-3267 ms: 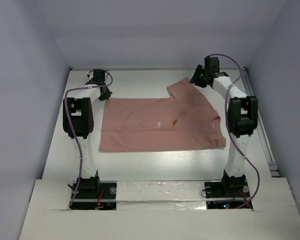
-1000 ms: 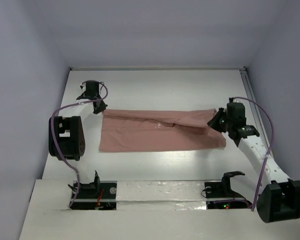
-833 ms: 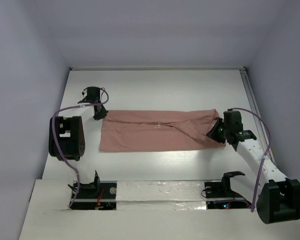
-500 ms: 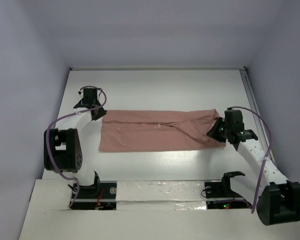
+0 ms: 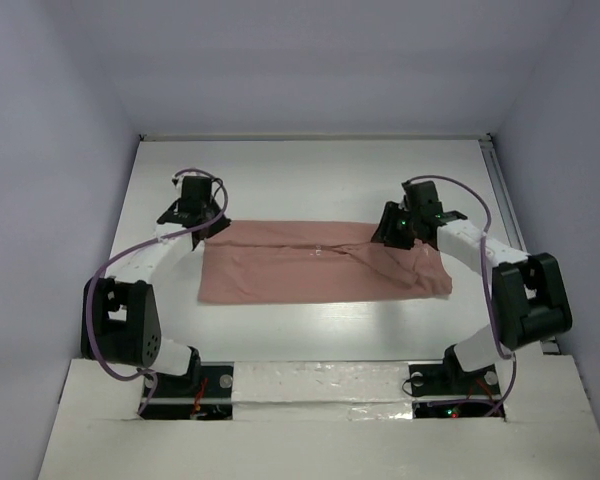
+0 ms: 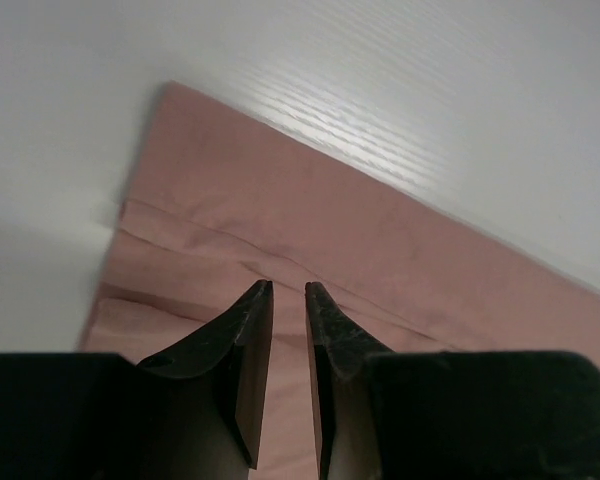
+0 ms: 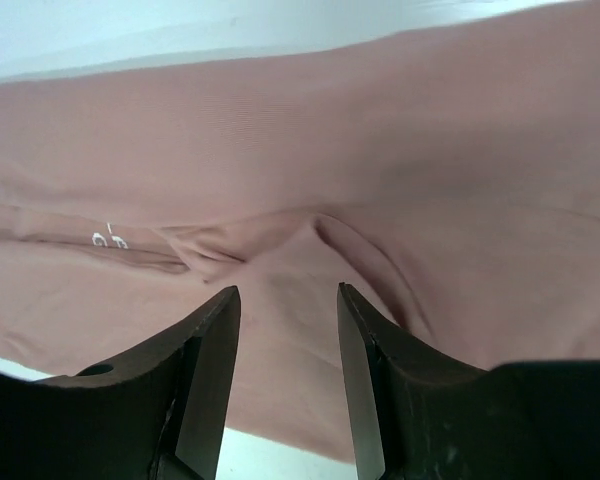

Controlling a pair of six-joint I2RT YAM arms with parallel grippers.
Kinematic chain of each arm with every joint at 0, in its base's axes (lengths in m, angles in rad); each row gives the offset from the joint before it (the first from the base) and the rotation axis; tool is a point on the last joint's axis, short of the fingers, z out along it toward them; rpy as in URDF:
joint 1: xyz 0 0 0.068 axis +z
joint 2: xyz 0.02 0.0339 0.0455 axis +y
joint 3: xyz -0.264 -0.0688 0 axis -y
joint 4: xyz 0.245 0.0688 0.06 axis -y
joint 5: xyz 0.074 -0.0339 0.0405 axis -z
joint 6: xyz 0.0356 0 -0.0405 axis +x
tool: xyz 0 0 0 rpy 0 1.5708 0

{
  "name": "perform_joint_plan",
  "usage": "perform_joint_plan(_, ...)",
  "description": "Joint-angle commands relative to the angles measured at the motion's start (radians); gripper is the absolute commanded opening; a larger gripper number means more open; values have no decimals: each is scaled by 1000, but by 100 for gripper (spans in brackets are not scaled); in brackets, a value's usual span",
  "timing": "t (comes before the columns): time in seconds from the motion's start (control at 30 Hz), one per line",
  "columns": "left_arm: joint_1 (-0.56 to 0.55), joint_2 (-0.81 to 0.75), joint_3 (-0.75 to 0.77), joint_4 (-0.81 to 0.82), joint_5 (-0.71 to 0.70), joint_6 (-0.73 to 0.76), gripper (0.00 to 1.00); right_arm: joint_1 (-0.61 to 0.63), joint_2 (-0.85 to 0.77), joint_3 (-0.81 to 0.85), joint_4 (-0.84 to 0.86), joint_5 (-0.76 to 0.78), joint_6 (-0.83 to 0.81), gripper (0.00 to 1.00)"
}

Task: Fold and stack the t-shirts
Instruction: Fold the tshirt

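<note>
Left tool [image 5: 202,215] hovered over far left corner of t-shirt [image 5: 320,265]. Fingers open only by narrow slit, nothing between them.

T-shirt lay on table [image 5: 310,170] as long band, left to right, between both arms. Left part flat, right part creased, with loose ridge of cloth.

Right tool [image 5: 395,225] hovered over far right part, just above this ridge. Fingers apart, empty.

Risk, as I judge: pinch taking only top layer would pull layers apart. Folding over ridge would lock in lump, so stack would sit uneven.

White table [image 5: 310,175], pale lavender walls [image 5: 310,70] around it.
</note>
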Motion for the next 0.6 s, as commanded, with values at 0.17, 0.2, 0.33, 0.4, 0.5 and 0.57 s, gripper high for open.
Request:
perform_joint_plan(0.17,-94,-43,-78,50,36,-76,16,64,102,70,58,114,-4,49)
perform_joint_plan(0.2,-94,-46,-85,50,41,-82,16,64,107,73,43,164,-7,49)
perform_joint_plan(0.33,-112,-70,-114,68,65,-91,14,64,87,30,72,226,-13,49)
perform_joint_plan(0.4,-121,-75,-120,73,73,-97,13,64,87,36,68,250,-16,50)
perform_joint_plan(0.5,-141,-72,-121,74,68,-99,13,64,97,61,58,260,-26,51)
perform_joint_plan(0.57,-141,-67,-123,76,68,-100,13,64,130,79,55,250,-26,51)
